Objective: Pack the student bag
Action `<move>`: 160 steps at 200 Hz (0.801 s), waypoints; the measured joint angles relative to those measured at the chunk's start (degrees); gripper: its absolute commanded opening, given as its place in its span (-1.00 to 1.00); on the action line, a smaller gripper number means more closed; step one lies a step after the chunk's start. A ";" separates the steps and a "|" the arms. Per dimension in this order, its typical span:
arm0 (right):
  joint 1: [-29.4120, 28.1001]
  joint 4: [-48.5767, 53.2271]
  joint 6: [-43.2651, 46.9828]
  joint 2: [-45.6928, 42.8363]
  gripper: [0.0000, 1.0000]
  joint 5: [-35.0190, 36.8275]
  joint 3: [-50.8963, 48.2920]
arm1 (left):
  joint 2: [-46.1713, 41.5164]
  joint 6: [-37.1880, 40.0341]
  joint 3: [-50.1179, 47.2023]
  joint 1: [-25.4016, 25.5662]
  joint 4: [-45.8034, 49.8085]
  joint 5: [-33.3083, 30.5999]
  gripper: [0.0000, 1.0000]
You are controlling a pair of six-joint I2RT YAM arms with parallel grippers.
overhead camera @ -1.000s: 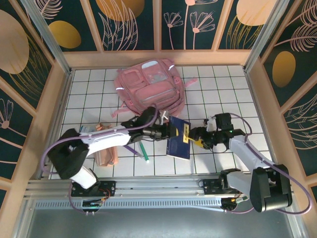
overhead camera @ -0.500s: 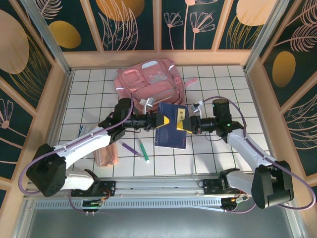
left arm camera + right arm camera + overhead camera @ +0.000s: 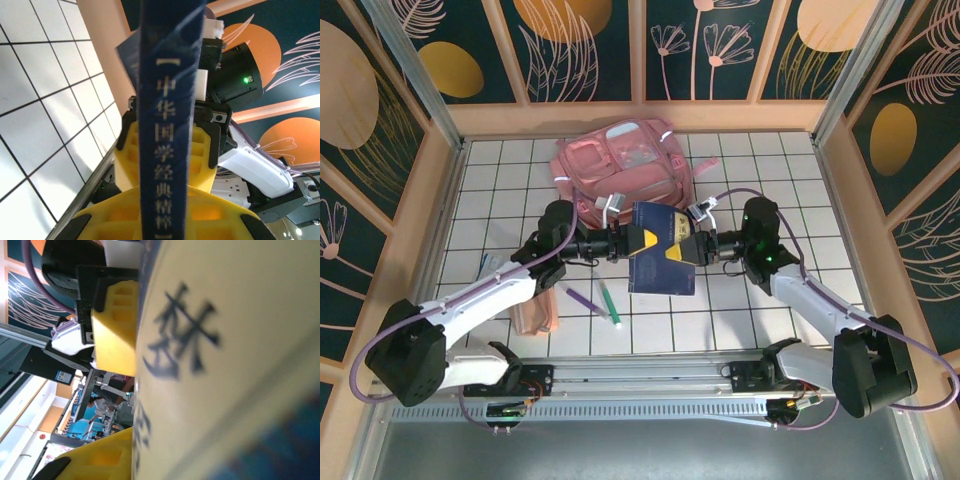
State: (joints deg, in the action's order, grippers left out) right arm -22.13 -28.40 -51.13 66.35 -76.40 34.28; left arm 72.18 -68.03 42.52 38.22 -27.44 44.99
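The student bag (image 3: 620, 170), pink with translucent front pockets and silver strips, is lying flat just beyond both grippers. The left gripper (image 3: 642, 242) is clamping a dark blue book (image 3: 663, 265) by its spine, while the right gripper (image 3: 688, 248) is straddling the opposite edge; I cannot tell whether it is gripping. A green pen (image 3: 610, 305), a purple pen (image 3: 582, 298) and a peach pouch (image 3: 533, 312) are lying behind the left gripper, beside its arm

The top external camera looks down from above and behind the arm bases over the whole tiled counter (image 3: 770, 180), while both wrist cameras sit close against the shared dark blue book (image 3: 663, 262), the left facing the right tool (image 3: 688, 250), the right facing the left tool (image 3: 642, 241).
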 measured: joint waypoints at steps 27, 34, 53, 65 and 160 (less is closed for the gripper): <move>0.02 -6.56 -5.95 0.37 -0.52 0.46 -1.33 | -1.79 0.61 -1.42 -0.50 -0.96 -0.70 -0.91; 0.07 -7.96 -7.26 0.48 -0.58 0.46 -1.46 | -2.21 1.16 -1.42 -0.50 -0.70 -1.11 -0.90; 0.24 -11.50 -10.49 0.59 -0.94 0.87 -1.64 | -3.21 2.27 -1.73 -0.57 -0.31 -2.80 -0.75; 0.39 -13.31 -12.37 0.59 -1.00 0.90 -1.86 | -3.43 2.84 -1.81 -0.55 -0.02 -3.41 -0.31; 19.91 27.58 13.38 5.33 -1.00 14.45 8.31 | 2.32 49.18 14.27 -1.18 29.14 -27.63 0.33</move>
State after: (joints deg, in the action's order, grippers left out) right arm -2.22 -0.82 -37.76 71.68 -61.95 42.59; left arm 74.50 -18.85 56.80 37.04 1.69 17.37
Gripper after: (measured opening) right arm 0.119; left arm 0.691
